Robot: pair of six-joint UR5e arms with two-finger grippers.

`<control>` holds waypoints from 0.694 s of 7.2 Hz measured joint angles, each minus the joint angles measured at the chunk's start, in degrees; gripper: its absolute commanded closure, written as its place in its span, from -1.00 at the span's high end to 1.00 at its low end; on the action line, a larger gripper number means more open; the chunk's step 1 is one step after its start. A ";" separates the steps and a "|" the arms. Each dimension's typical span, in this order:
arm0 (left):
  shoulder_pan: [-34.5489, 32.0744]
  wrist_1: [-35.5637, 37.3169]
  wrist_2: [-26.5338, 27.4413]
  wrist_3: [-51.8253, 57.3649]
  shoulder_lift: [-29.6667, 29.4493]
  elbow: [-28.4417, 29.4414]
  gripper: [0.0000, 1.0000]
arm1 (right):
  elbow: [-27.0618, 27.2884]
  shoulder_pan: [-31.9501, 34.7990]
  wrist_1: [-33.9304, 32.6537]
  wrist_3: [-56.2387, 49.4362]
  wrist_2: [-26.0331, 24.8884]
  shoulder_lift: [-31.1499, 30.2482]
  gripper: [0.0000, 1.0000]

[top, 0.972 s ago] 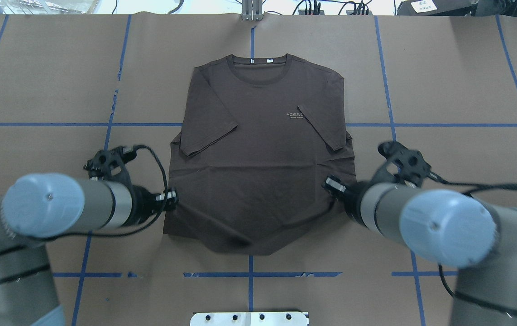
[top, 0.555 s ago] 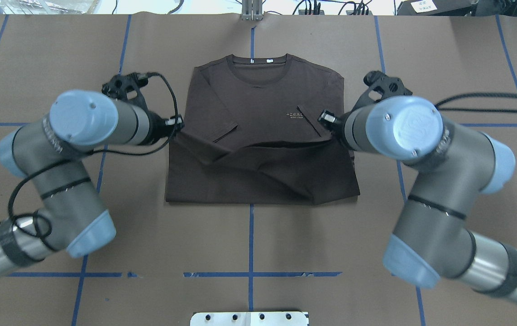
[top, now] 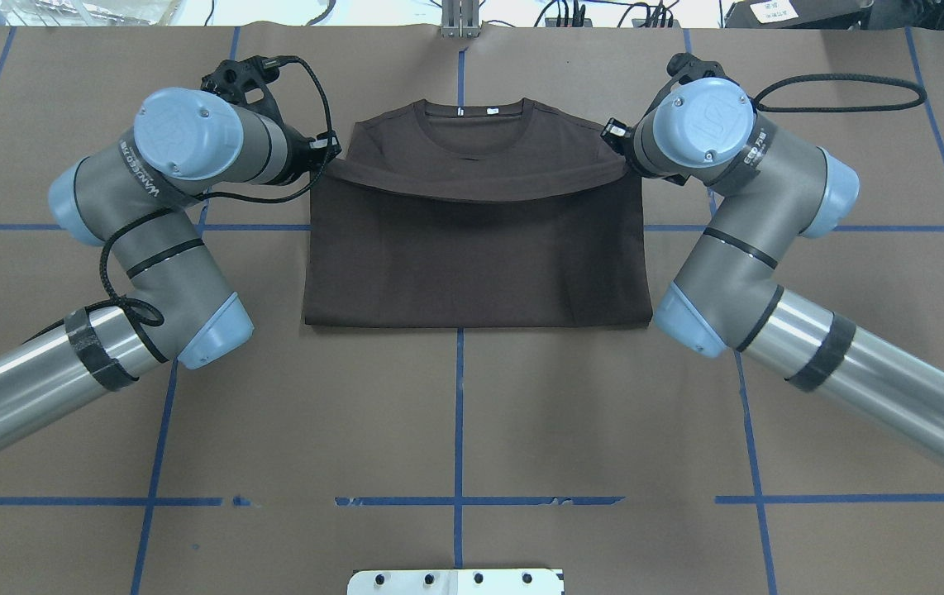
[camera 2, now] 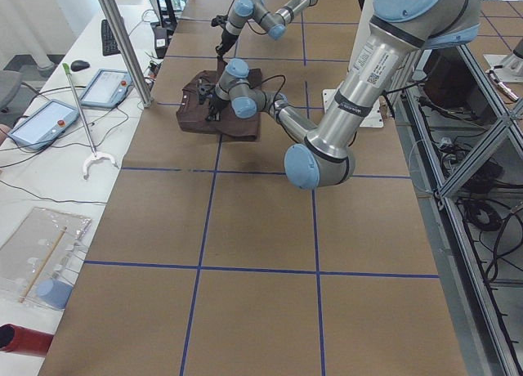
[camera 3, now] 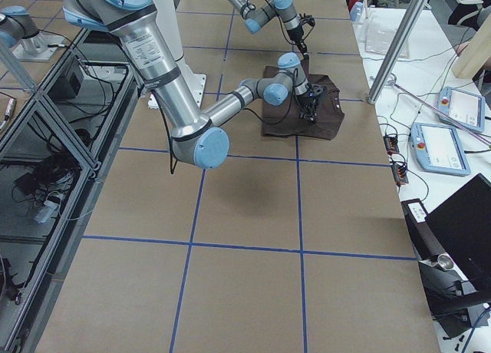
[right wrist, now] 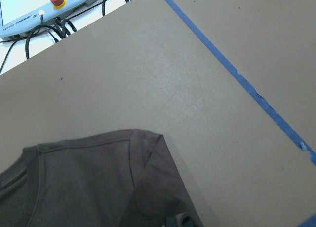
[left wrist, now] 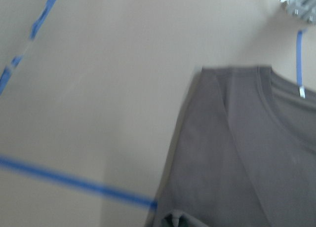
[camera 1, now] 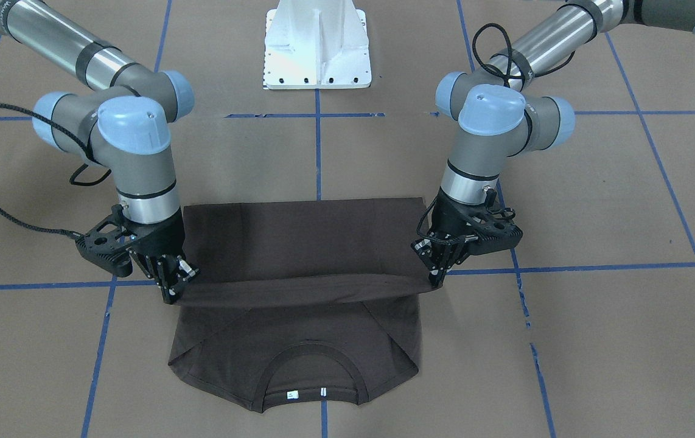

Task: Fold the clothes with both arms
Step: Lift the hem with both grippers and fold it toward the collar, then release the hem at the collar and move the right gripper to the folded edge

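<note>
The dark brown-grey T-shirt [top: 472, 256] lies on the brown paper with its collar [top: 476, 116] at the far side. Its lower half is doubled over its chest, and the hem hangs as a raised band just short of the collar. My left gripper [top: 330, 161] is shut on the hem's left corner, and shows on the right in the front view [camera 1: 434, 280]. My right gripper [top: 622, 161] is shut on the hem's right corner, and shows on the left in the front view [camera 1: 171, 295]. White neck labels [camera 1: 305, 393] show inside the collar. The logo and part of the sleeves are hidden under the fold.
The white pedestal base [camera 1: 317, 48] stands at the robot's side of the table. Blue tape lines [top: 458, 413] cross the paper. A metal post [top: 460, 16] stands at the far edge. Teach pendants [camera 3: 441, 146] lie on the operators' side table.
Both arms have carried the hem from the near edge up and forward over the shirt's chest, nearly to the collar. The logo and part of the sleeves are now covered.
</note>
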 measured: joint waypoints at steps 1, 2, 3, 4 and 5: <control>-0.11 -1.74 1.35 0.26 -1.53 3.15 -1.00 | -3.36 0.76 1.46 -0.12 0.28 1.51 -1.00; -0.21 -4.45 2.84 0.69 -2.60 6.60 -1.00 | -5.55 1.33 2.02 -0.21 0.49 2.74 -1.00; -0.46 -6.70 4.02 1.64 -3.07 9.10 -1.00 | -7.76 1.81 2.24 -0.29 0.68 4.30 -1.00; -0.77 -7.96 4.56 2.61 -3.24 10.49 -0.61 | -9.62 2.18 2.31 -0.36 0.76 5.69 -1.00; -0.90 -8.88 4.75 3.01 -3.31 11.35 -0.33 | -10.80 2.35 2.33 -0.45 0.77 6.27 -0.53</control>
